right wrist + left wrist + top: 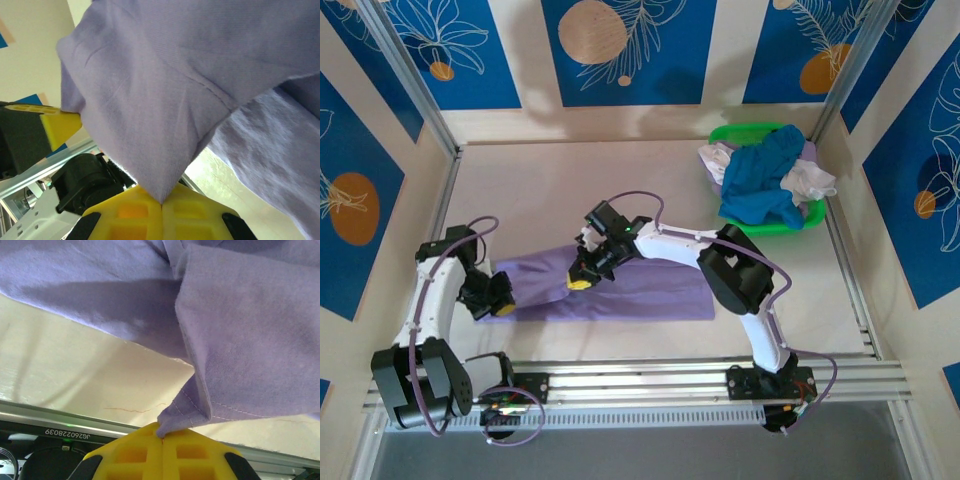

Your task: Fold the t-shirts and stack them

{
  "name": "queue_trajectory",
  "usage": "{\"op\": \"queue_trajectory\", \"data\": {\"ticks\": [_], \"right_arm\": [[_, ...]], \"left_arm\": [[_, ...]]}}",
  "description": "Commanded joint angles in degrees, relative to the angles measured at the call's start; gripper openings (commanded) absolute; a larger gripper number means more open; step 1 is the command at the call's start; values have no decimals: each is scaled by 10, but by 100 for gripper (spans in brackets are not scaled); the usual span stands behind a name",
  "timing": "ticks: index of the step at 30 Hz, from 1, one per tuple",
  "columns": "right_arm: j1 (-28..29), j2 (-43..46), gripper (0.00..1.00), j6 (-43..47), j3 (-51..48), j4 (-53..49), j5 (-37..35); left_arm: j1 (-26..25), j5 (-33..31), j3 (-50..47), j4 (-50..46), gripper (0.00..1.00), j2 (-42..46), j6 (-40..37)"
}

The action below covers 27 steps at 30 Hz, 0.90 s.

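From above, the lavender t-shirt [630, 290] lies spread on the table [540, 190] near its front edge; my left wrist shows my left pincer [162, 437] clamped on a hemmed corner; my right wrist shows my right pincer [161, 202] pinching another corner.

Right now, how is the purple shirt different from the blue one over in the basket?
The purple shirt lies stretched out on the table; the teal-blue shirt sits crumpled on a heap in the green basket. The left gripper and right gripper pinch the purple shirt's edge; nothing touches the teal-blue shirt. Both are soft cloth.
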<state>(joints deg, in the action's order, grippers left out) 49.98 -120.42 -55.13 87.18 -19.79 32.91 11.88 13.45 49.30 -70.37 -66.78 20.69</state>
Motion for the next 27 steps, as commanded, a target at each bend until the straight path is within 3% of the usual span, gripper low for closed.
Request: {"op": "queue_trajectory", "data": {"ticks": [1, 2, 4, 7, 12, 19, 27], "right_arm": [[-4, 18, 0, 32, -7, -56, 9], [-4, 15, 2, 38, -4, -65, 8], [-7, 9, 17, 47, 3, -80, 9], [-9, 13, 27, 59, 7, -92, 3], [-15, 42, 37, 77, 3, -115, -19], [-39, 94, 40, 93, -31, -111, -38], [-68, 110, 41, 71, -103, -53, -18]], "left_arm": [[8, 15, -9, -28, 10, 4, 6], [8, 17, -6, -27, 20, 0, 6], [8, 5, 11, -22, 37, -4, 6], [18, -5, 59, -7, 45, -26, 4], [58, -6, 138, 15, 45, -123, -20], [118, -19, 159, 100, 33, -234, -46], [126, -18, 200, 128, 31, -320, -65]]}}
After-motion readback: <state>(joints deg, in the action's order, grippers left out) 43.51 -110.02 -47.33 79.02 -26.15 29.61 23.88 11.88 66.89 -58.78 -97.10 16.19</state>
